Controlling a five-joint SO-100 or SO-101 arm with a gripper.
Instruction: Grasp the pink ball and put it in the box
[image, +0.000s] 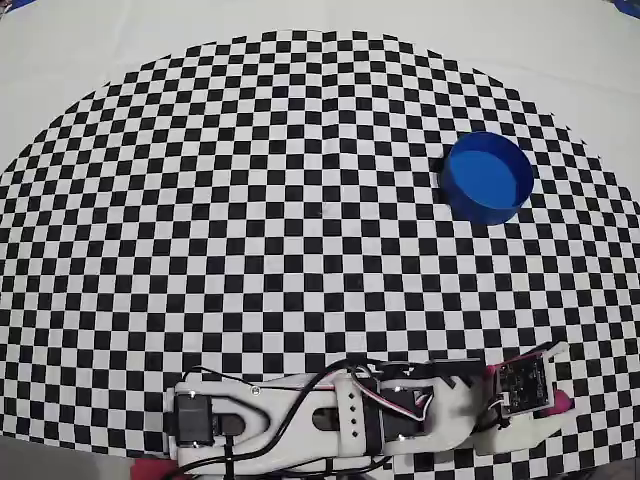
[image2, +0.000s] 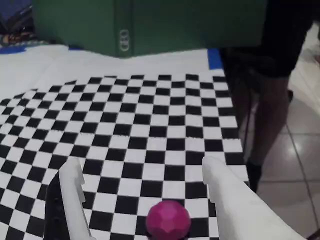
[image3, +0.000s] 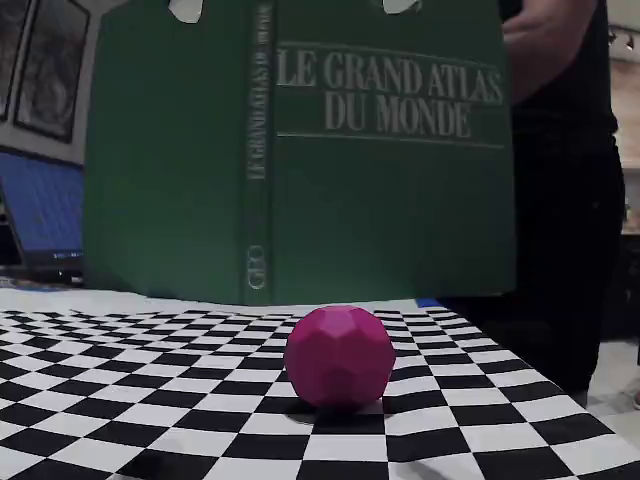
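The small magenta-pink faceted ball (image2: 168, 218) is seen lying on the black-and-white checkered mat (image2: 150, 125), low in the wrist view, between the two white plastic fingers (image2: 70, 187) of the gripper (image2: 145, 172). The jaws are spread wide apart, w/ nothing gripped; the ball is not touched by either finger and sits a bit nearer the right one in that view. In the fixed view the ball (image3: 339, 356) is shown resting on the mat by itself, w/ a dark shadow under it.

In the overhead view only a sliver of pink (image: 563, 402) is made out at the arm's tip, near the bottom right edge of the mat; the rest is hidden by the gripper (image: 545, 405). The white arm (image: 330, 415) is laid out along the bottom edge.

Farther off, the round low bright-blue plastic tub (image: 487, 177) is seen upper right in the overhead view, well apart from the ball, w/ bare mat between.

Beyond the mat, a large green hardcover book (image3: 300, 150) is stood upright; "LE GRAND ATLAS DU MONDE" is read on the cover, and "LE GRAND ATLAS" can be read on the spine too. A person in dark clothing (image3: 565, 180) is seen beside it, at right.
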